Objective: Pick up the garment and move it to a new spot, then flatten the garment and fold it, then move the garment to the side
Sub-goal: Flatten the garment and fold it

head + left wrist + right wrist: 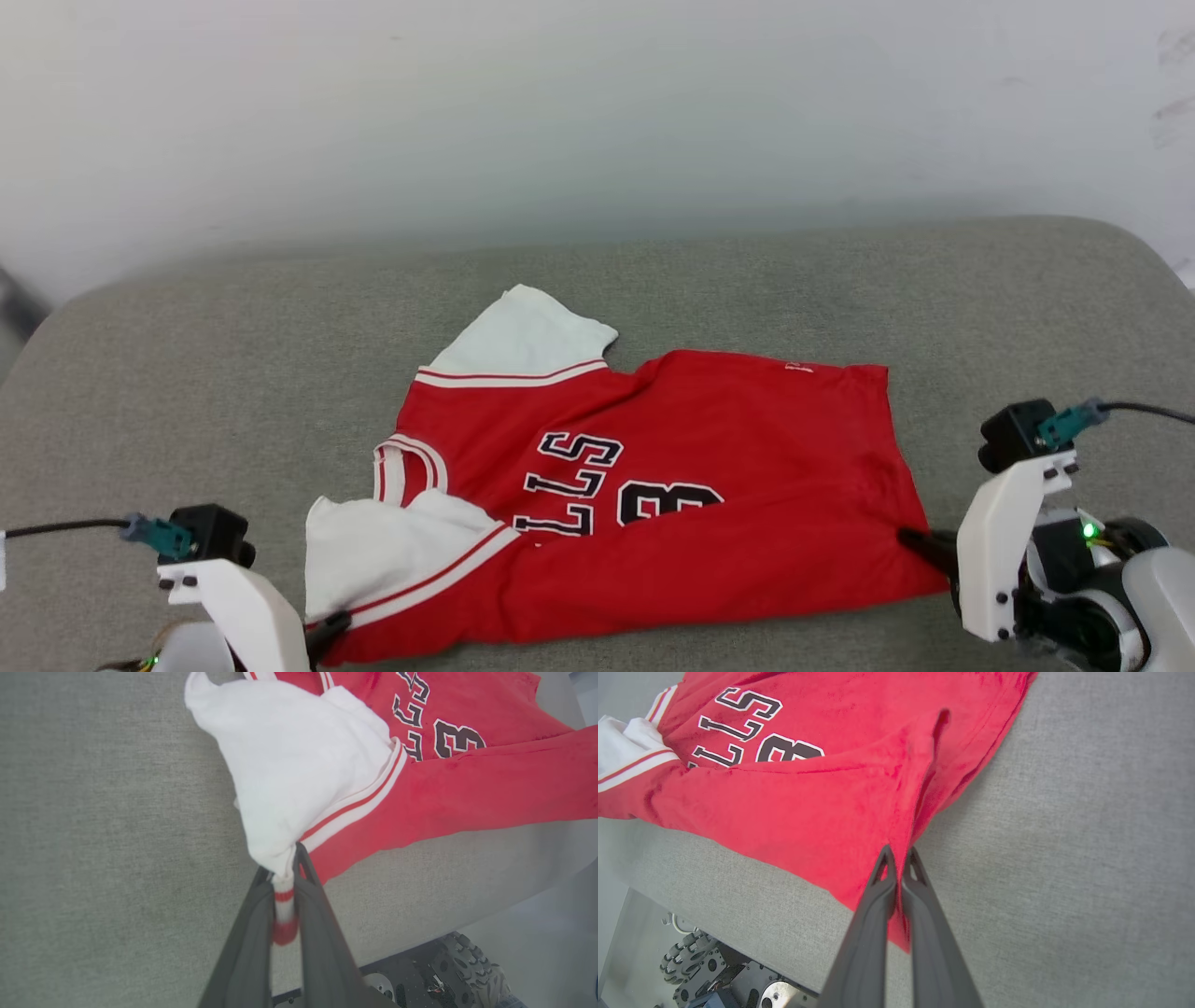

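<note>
The garment (691, 485), a red jersey T-shirt with white sleeves and black lettering, lies on the grey table (187, 392) with its near edge folded over part of the print. At the lower left my left gripper (327, 627) is shut on the garment's near sleeve corner. In the left wrist view the striped white cuff of the garment (303, 765) is pinched between that gripper's (286, 858) dark fingers. My right gripper (910, 539) is shut on the garment's near hem corner. In the right wrist view red cloth of the garment (808, 807) is clamped in that gripper (899, 854).
The grey padded table runs back to a pale wall (597, 112). Its near edge shows in both wrist views, with the robot's wheeled base (705, 970) below it. Bare table surface lies left, right and behind the garment.
</note>
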